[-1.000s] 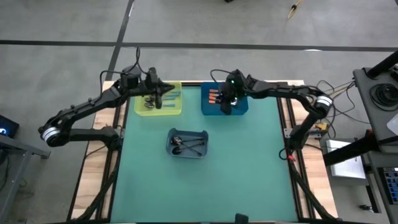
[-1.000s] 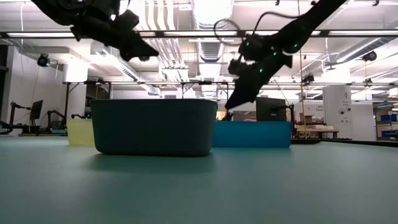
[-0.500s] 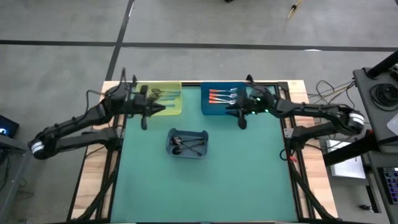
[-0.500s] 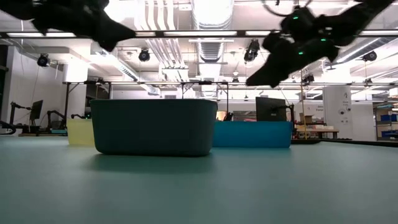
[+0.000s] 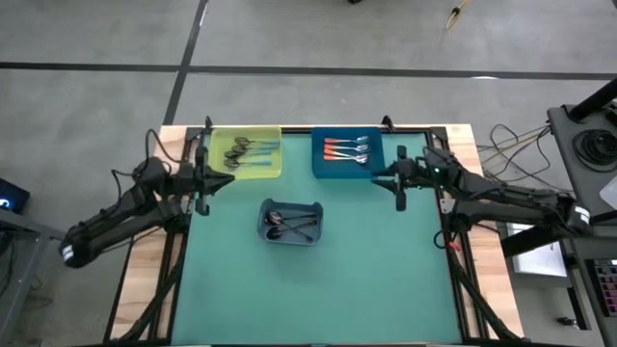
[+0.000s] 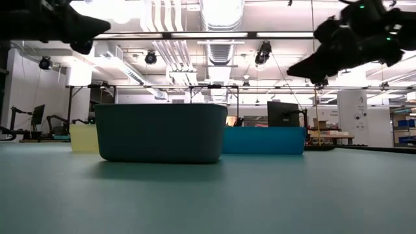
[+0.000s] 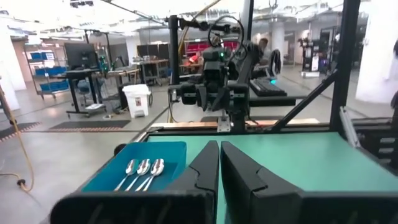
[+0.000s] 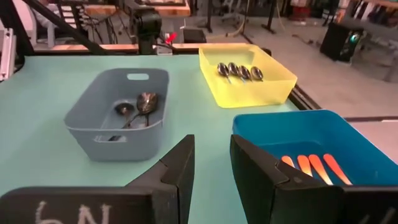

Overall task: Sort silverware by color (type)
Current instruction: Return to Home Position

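The left hand [image 7: 219, 146], pressed together, hung just beside the yellow bin's [image 5: 218, 135] spoons [image 5: 241, 149]; the right hand [image 8: 211, 140], spread, beside the blue bin [image 5: 347, 172].

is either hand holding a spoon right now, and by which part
Nothing is held: the left hand is shut and empty, and the right hand is open and empty.

The floor [image 5: 318, 39] around the table is grey concrete, crossed by dark lines [image 5: 289, 69]. Overhead, white ducts [image 6: 218, 16] and long strip lights [image 6: 286, 34] run under an open ceiling, and a white wall [image 6: 19, 84] closes one side. Farther back stand a workbench [image 7: 84, 73], a dark monitor [image 6: 283, 114], a white bin [image 7: 135, 99] and shelves holding blue boxes [image 7: 38, 56].
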Tool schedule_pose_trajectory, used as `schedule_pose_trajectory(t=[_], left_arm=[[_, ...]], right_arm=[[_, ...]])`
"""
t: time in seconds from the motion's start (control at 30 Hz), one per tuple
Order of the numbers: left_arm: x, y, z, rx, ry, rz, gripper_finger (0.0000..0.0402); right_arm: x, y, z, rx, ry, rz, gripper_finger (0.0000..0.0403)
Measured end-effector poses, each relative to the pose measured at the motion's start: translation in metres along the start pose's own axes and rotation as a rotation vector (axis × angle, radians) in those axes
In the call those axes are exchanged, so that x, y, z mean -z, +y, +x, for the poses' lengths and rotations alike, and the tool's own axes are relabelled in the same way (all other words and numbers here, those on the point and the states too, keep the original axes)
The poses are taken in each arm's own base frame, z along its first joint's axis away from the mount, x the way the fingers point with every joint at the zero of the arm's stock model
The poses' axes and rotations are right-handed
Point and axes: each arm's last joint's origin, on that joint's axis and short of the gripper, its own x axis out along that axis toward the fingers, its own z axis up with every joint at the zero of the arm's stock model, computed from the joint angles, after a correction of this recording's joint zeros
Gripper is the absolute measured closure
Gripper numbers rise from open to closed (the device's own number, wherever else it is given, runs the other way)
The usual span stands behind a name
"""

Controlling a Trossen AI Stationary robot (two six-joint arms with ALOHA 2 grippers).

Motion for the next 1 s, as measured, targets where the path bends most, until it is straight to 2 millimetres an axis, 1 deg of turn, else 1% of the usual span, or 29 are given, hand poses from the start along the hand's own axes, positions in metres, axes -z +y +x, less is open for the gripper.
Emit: schedule_pose_trajectory(t=[0.3,0.43,0.53,0.7,0.8,0.9,1.0], left_arm=[[0.019,-0.008,-0.015,0.0,-0.073,-0.057,0.0402],[0.034,-0.007,-0.011,-0.01,-0.01,-0.101,0.0402],[0.042,-0.006,-0.01,-0.013,0.006,-0.131,0.0402],[0.059,-0.006,-0.007,0.0,0.028,-0.163,0.0402],[0.07,-0.005,-0.004,0.001,-0.004,-0.164,0.0402],[0.069,-0.005,-0.004,0.004,-0.019,-0.157,0.0402],[0.068,-0.005,-0.004,0.005,-0.035,-0.148,0.0402]], right_arm=[[0.024,0.013,-0.025,0.009,-0.077,-0.016,0.0307],[0.029,0.017,-0.034,0.015,-0.13,-0.028,0.0307],[0.033,0.02,-0.04,0.02,-0.173,-0.045,0.0307],[0.046,0.024,-0.045,0.023,-0.207,-0.057,0.0307],[0.053,0.025,-0.046,0.023,-0.221,-0.044,0.0307],[0.053,0.026,-0.047,0.02,-0.227,-0.026,0.0307],[0.055,0.026,-0.048,0.03,-0.213,-0.059,0.0307]])
